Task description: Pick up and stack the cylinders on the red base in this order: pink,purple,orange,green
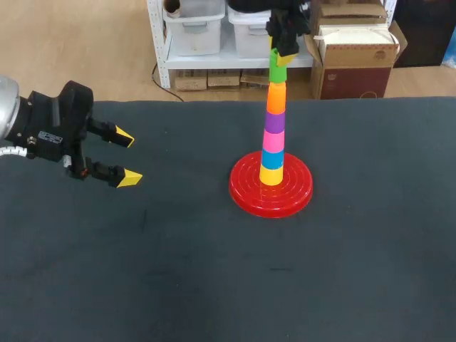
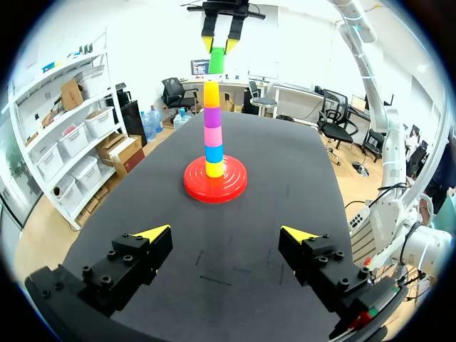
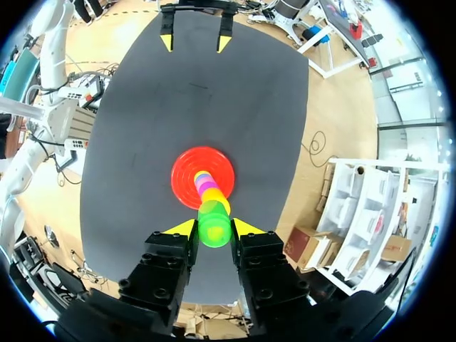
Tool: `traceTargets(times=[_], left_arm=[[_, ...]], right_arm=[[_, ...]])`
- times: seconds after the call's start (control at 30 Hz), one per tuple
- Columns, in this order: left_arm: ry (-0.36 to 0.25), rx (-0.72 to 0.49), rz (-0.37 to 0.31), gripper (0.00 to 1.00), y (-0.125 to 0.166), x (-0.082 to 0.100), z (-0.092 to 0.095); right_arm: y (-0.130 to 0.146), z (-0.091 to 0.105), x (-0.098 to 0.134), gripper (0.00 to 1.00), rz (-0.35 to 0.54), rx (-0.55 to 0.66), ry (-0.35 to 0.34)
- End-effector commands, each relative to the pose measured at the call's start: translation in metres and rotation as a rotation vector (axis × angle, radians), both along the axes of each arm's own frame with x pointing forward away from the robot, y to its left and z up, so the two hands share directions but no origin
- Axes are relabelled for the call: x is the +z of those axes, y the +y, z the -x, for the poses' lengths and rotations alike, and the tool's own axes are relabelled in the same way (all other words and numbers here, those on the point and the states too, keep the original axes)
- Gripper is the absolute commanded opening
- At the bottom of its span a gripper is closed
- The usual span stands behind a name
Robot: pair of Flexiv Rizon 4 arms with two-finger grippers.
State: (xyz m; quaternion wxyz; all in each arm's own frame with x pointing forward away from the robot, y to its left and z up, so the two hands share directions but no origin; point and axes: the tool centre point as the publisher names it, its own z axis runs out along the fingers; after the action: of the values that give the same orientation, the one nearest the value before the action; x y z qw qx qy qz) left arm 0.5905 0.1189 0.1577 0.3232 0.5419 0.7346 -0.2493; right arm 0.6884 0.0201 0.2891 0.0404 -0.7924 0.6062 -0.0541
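One green cylinder point(image 3: 214, 222) inside the right claw point(image 3: 214, 228)

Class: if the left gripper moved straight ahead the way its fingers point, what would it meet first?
Most likely the stack of cylinders on the red base: it stands straight ahead of the left gripper, with only bare table between. Its height is unclear, so it might touch the base first.

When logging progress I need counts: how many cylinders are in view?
6. Stacked on the base, bottom up: yellow, blue, pink, purple, orange; green in the right gripper above them.
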Motion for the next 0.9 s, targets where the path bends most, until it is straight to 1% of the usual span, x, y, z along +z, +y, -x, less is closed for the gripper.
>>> traceTargets(times=[0.03,0.63,0.9], left_arm=[[-0.004,-0.001,0.004,1.0,0.0012,-0.0015,0.0003],[-0.004,-0.001,0.004,1.0,0.0012,-0.0015,0.0003],[-0.004,-0.001,0.004,1.0,0.0012,-0.0015,0.0003]], right_arm=[[-0.0008,-0.0044,-0.0006,0.0,-0.002,-0.002,0.011],[-0.0053,-0.0032,-0.0085,0.0,-0.011,-0.006,0.038],[-0.0072,-0.0058,-0.0104,0.0,-0.024,-0.012,0.034]])
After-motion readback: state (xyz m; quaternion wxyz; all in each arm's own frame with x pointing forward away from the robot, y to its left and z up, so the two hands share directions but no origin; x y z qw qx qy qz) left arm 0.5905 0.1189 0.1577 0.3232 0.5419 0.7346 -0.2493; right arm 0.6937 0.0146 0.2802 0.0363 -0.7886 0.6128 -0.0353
